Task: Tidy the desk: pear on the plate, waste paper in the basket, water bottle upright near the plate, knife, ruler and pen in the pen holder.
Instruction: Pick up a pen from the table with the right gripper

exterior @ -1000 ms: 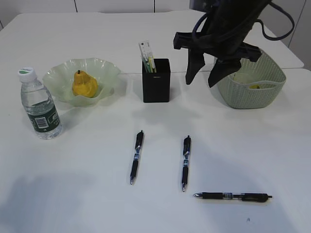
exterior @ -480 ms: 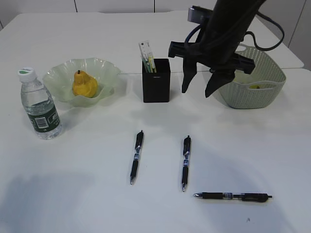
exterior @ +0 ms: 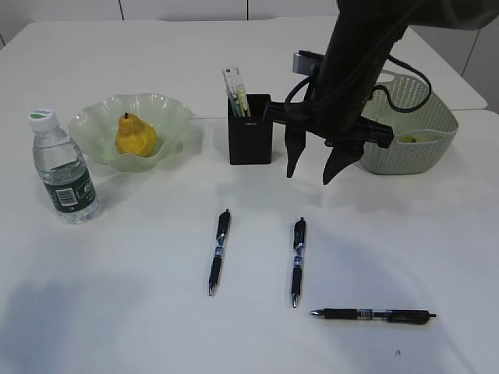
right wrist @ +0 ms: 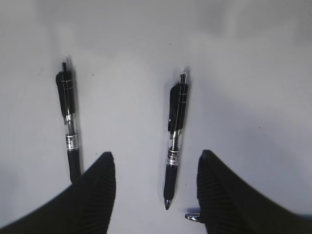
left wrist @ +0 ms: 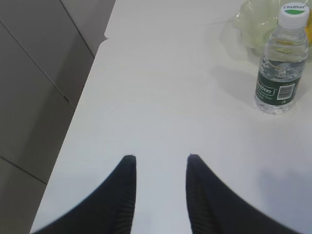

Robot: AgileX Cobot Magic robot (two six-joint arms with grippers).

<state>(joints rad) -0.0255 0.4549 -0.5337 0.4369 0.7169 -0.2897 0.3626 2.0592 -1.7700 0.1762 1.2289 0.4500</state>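
Note:
The yellow pear (exterior: 135, 134) lies on the wavy glass plate (exterior: 168, 109). Left of the plate the water bottle (exterior: 64, 167) stands upright. The black pen holder (exterior: 250, 132) has a ruler (exterior: 233, 84) and other sticks poking out of it. Three black pens lie flat on the table: one on the left (exterior: 219, 251), one in the middle (exterior: 298, 261) and one on the right (exterior: 373, 315). My right gripper (exterior: 310, 167) hangs open above the table between the holder and the basket (exterior: 390, 160), holding nothing. Seen from the right wrist, the middle pen (right wrist: 174, 131) lies below its open jaws (right wrist: 156, 153). My left gripper (left wrist: 159, 157) is open and empty.
A yellowish scrap (exterior: 409, 139) shows inside the basket. Seen from the left wrist, the table's left edge (left wrist: 80, 112) runs close by, with the bottle (left wrist: 282, 58) far to the right. The right arm hides part of the basket.
The right arm has moved down between the pen holder and the basket, its jaws still open. The left gripper has not moved.

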